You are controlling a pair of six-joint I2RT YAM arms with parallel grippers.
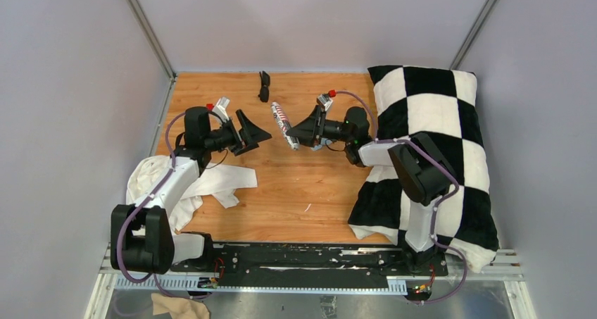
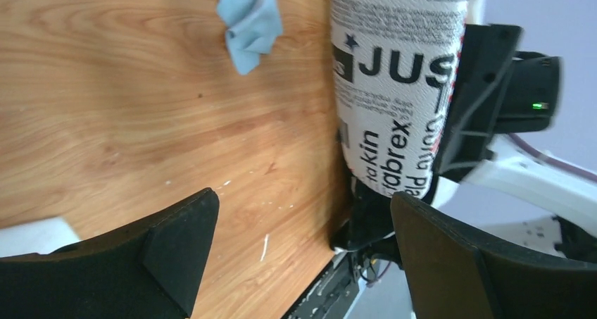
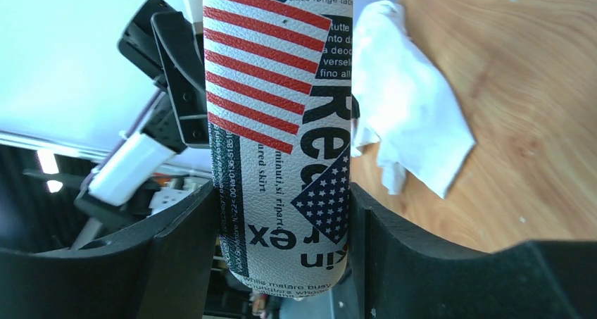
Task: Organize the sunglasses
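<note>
Three grey walls [image 1: 303, 23] — sunglasses [image 1: 264, 85] on tabletop [image 1: 296, 185].

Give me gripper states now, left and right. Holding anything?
Left gripper: open, holding nothing.
Right gripper: closed on the printed case.

Open passage: bare table [image 1: 303, 185] between the arms and the far strip around the sunglasses [image 1: 264, 85]. Obstacles: case [image 1: 284, 125] clamped mid-table in the right gripper [image 1: 296, 130], near the wide-spread left gripper [image 1: 258, 132]; white cloth [image 1: 211, 182] at left; pillow [image 1: 429, 136] filling the right side.
</note>
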